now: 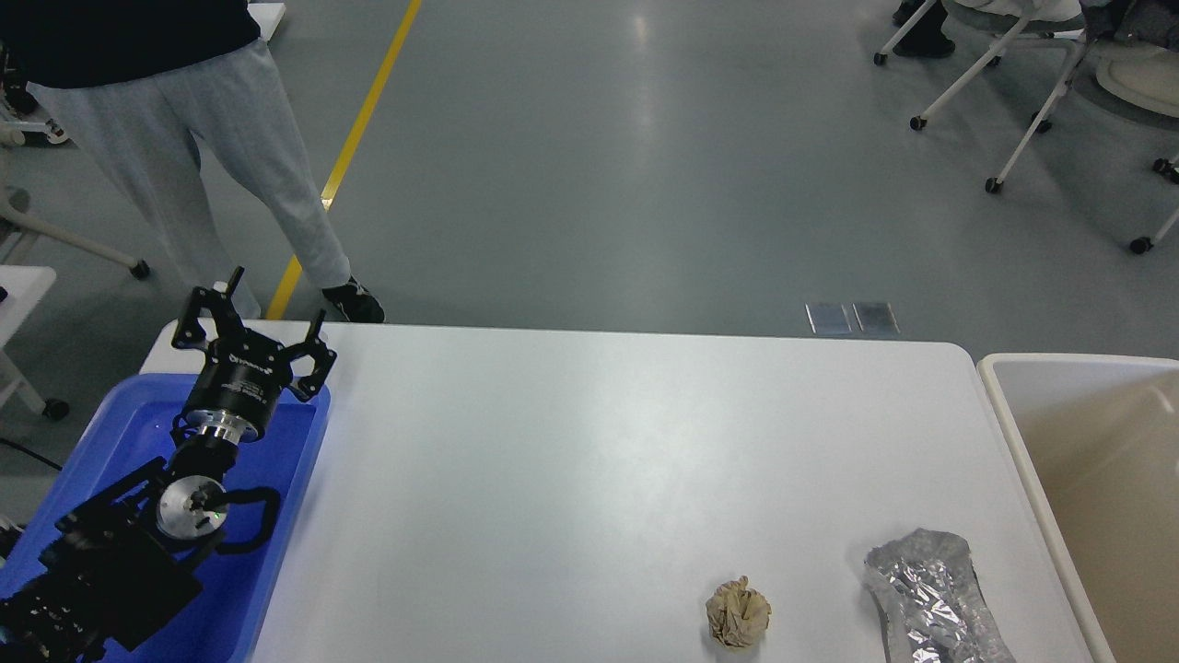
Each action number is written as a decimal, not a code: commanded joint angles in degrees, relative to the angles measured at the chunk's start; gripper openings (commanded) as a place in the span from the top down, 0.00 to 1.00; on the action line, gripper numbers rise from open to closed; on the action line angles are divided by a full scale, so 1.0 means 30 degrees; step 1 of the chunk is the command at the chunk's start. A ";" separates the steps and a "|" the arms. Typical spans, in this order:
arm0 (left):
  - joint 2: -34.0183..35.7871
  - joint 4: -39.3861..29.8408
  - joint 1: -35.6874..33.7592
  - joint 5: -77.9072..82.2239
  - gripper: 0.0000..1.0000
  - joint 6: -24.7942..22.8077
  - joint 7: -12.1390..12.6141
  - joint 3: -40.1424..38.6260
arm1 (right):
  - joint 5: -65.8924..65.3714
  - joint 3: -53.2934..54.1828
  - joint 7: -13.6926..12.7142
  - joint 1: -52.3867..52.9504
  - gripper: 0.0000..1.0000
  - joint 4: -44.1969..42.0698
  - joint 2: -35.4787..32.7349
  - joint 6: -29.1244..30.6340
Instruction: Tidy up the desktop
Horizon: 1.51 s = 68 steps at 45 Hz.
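Left hand hangs over the far end of the blue tray at the table's left edge, fingers spread wide apart, nothing between them. Right hand not in view. The table fills the middle of the view, white, mostly bare. Two bits of litter left on it, both near the front right: a crumpled brown paper ball and, just beside it to the right but apart, a crinkled silver foil wrapper running off the bottom edge. Beige bin sits against the table's right edge, close to the foil; what shows of its inside looks empty. Step, as I read it: between picks, left arm empty at the tray, clearing not finished. Next move likely calls for a reach to the paper ball or foil, and both lie well apart from the left hand and near the bin, so the right arm looks the better fit; the foil is thin and flat, needs a low pinch. Writing: small white logo on the left wrist body, too small to read. A person in grey trousers stands beyond the far left corner.
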 commanded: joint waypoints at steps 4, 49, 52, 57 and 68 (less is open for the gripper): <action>0.0000 0.0001 0.0007 0.0000 0.00 0.0002 -0.0001 0.0000 | 0.1343 0.0064 -0.0111 -0.0715 1.00 -0.6250 0.5002 -0.0345; 0.0000 0.0001 -0.0022 0.0001 0.00 0.0002 -0.0001 0.0000 | 0.1402 0.0123 -0.0258 0.0340 0.01 -0.6429 0.5971 -0.2837; 0.0000 0.0001 -0.0022 0.0001 0.00 0.0002 0.0000 0.0000 | 0.1402 0.0064 -0.0258 0.0369 0.01 -0.6487 0.5942 -0.2837; 0.0000 0.0001 -0.0022 0.0001 0.00 0.0002 -0.0001 0.0000 | 0.1402 -0.0054 -0.0228 0.0486 0.01 -0.6546 0.5913 -0.2895; 0.0000 0.0001 -0.0022 -0.0029 0.00 0.0002 -0.0001 0.0000 | 0.1460 0.0414 -0.0053 0.0603 0.01 -0.6634 0.5766 -0.2953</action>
